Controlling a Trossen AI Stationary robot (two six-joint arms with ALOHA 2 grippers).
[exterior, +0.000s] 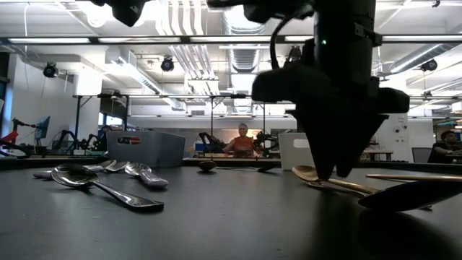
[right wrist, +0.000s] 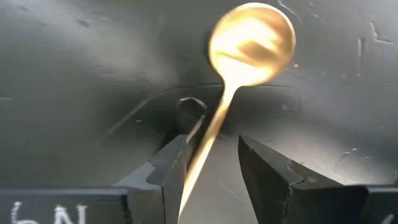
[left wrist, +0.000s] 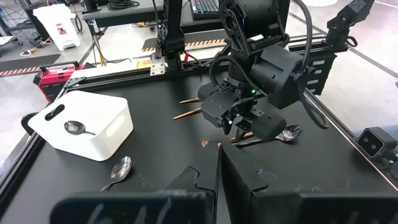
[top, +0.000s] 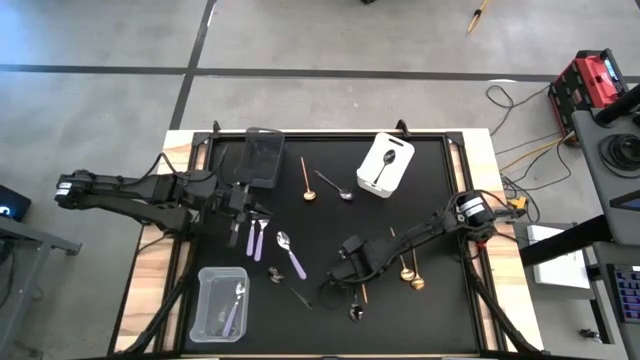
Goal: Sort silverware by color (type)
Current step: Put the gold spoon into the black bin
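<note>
A gold spoon (right wrist: 252,43) lies flat on the black table, near its front middle. My right gripper (right wrist: 214,155) points down over it, open, with one finger on each side of the handle (right wrist: 211,130) just behind the bowl. In the high view the right gripper (top: 347,272) covers most of this spoon. My left gripper (left wrist: 217,180) is shut with nothing in it and hovers at the table's left, beside the dark bin (top: 262,155). Other silverware lies loose: lilac-handled spoons (top: 258,238), three more gold spoons (top: 410,275) and three dark spoons (top: 356,313). My right gripper comes from above with its fingers across the gold spoon's handle (right wrist: 208,140), just behind the bowl. The handle runs close along the inner edge of one finger (right wrist: 174,168); whether they touch I cannot tell. The spoon rests on the table.
A white bin (top: 386,165) with one dark spoon stands at the far right. A clear bin (top: 222,302) with one lilac-handled spoon stands at the near left. A gold spoon (top: 308,182) and a dark spoon (top: 335,187) lie at the far middle.
</note>
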